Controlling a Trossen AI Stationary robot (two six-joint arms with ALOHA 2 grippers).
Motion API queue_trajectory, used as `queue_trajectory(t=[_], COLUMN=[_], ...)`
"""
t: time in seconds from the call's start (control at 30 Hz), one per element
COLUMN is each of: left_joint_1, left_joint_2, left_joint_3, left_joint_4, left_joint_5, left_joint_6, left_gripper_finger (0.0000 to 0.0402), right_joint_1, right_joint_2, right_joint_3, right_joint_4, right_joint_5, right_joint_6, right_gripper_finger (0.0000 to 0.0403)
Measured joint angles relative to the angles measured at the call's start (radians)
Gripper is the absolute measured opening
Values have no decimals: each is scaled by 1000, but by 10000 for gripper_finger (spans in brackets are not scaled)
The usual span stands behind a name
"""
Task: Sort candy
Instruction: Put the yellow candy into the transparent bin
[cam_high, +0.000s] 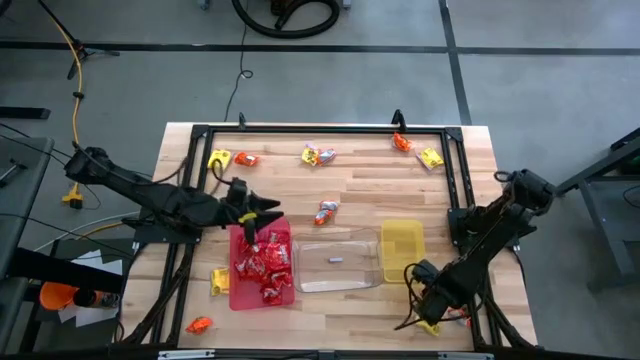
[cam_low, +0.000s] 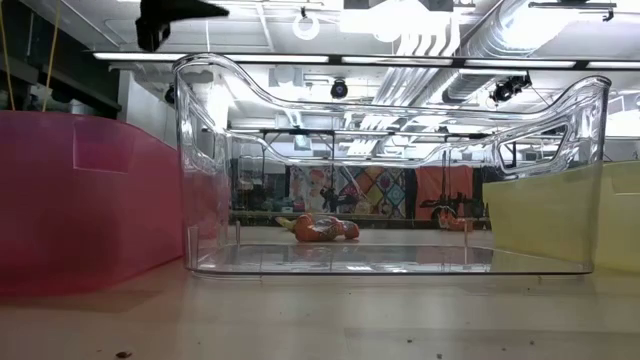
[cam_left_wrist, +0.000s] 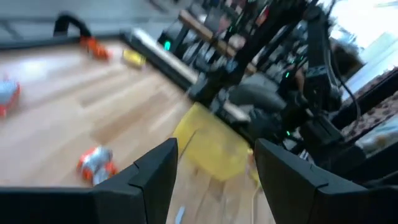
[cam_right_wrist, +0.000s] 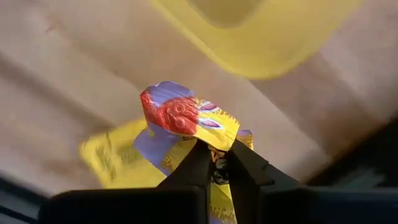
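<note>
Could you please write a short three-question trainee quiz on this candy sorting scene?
1. True or false: the red tray holds several candies.
2. Which pincer grips a candy? A) left B) right
3. Fill in: the clear tray sits between the red tray and the ___ tray.

Key:
1. True; red candies are piled in it.
2. B; the right pincer is closed on a yellow candy packet, while the left pincer is open over the trays.
3. Yellow; the yellow tray lies on its other side.
</note>
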Motion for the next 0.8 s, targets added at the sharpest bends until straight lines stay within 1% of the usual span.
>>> queue_trajectory(t=[0.07, 0.13, 0.2, 0.27, 0.33, 0.43, 0.47, 0.53, 0.63, 0.73, 0.8], left_joint_1=[0, 0, 0, 0, 0, 0, 0, 0, 0, 0, 0], left_joint_2=[-34, -65, -91, -110, -121, -125, -125, -121, -110, -103, -102], left_joint_3=[0, 0, 0, 0, 0, 0, 0, 0, 0, 0, 0], left_joint_4=[-1, 1, 0, -1, 0, -1, -2, -1, -1, 0, -3], left_joint_5=[-28, -60, -97, -137, -173, -199, -199, -199, -199, -199, -199], left_joint_6=[31, 64, 99, 129, 143, 149, 149, 133, 111, 107, 106], left_gripper_finger=[202, 202, 202, 202, 202, 202, 202, 202, 202, 202, 202], right_joint_1=[0, -1, -9, -25, -51, -104, -125, -176, -262, -354, -411], right_joint_2=[-18, -42, -67, -93, -116, -142, -144, -145, -135, -120, -103], right_joint_3=[72, 152, 221, 274, 314, 329, 324, 306, 265, 218, 200], right_joint_4=[-95, -161, -201, -213, -184, -104, -56, 41, 218, 403, 501], right_joint_5=[6, 35, 97, 194, 312, 496, 543, 596, 581, 505, 441], right_joint_6=[-88, -181, -280, -355, -422, -542, -594, -706, -901, -1074, -1154], right_gripper_finger=[32, 25, 10, 7, 14, 19, 19, 17, 17, 17, 17])
